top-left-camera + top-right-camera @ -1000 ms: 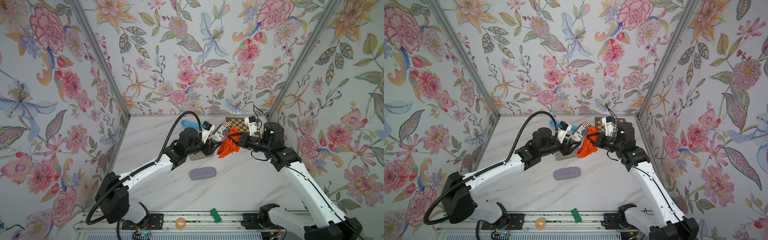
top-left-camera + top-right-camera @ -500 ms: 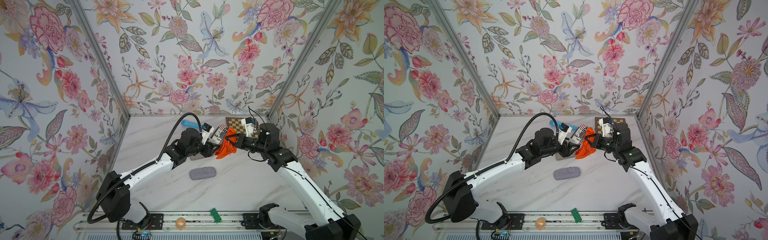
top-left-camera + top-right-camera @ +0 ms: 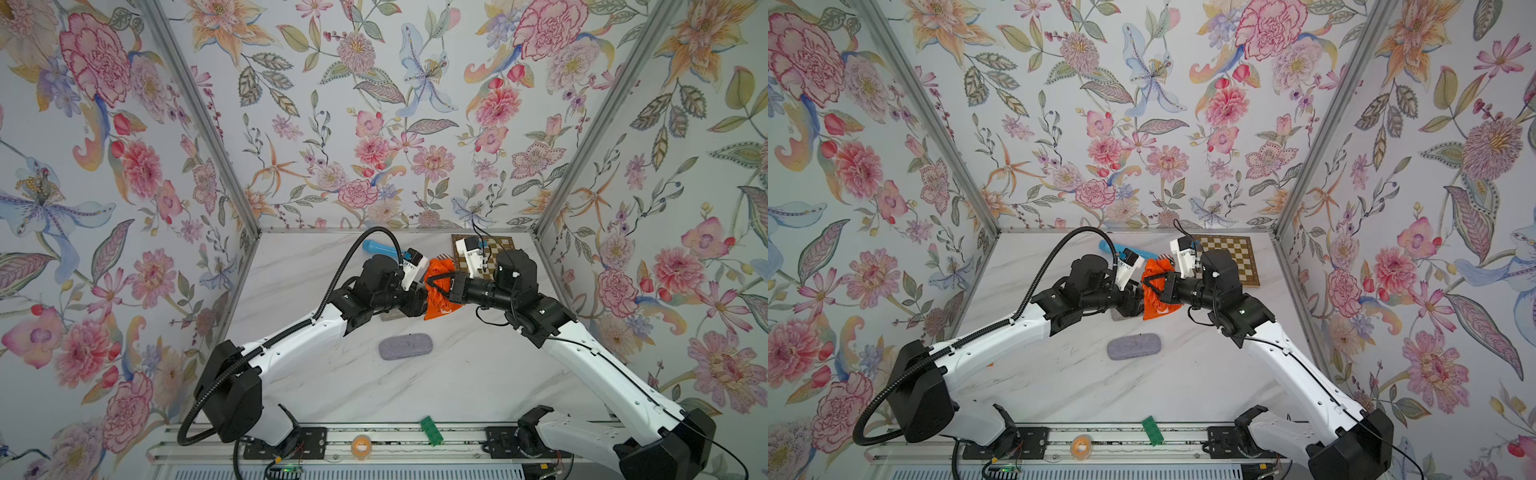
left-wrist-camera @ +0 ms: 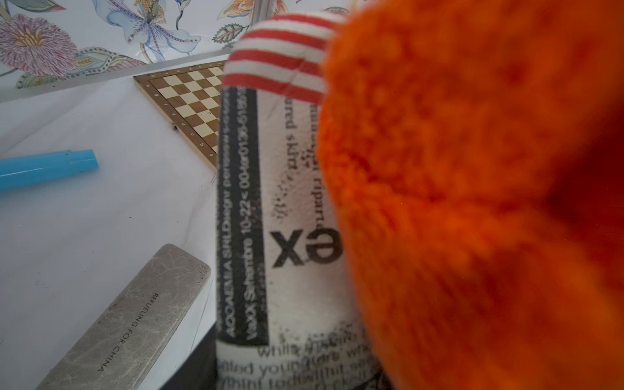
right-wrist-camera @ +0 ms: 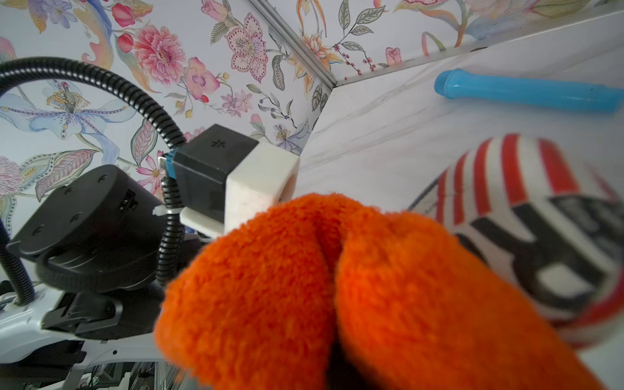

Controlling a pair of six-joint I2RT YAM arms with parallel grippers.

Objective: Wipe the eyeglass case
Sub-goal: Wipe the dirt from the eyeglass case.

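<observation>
Two grips at once: my left gripper (image 3: 419, 300) clamps the newsprint-patterned eyeglass case (image 4: 290, 189) aloft near the chessboard (image 3: 1237, 257), while my right gripper (image 3: 432, 282), pinching the orange cloth (image 3: 438, 309), should press firmly and sweep lengthwise.

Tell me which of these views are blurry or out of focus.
Left wrist view: the orange cloth is a soft close-up blur; the printed case beside it reads sharper. Right wrist view: cloth and case both blurred, wallpaper crisp. Both top views: sharp, evenly lit.
</observation>
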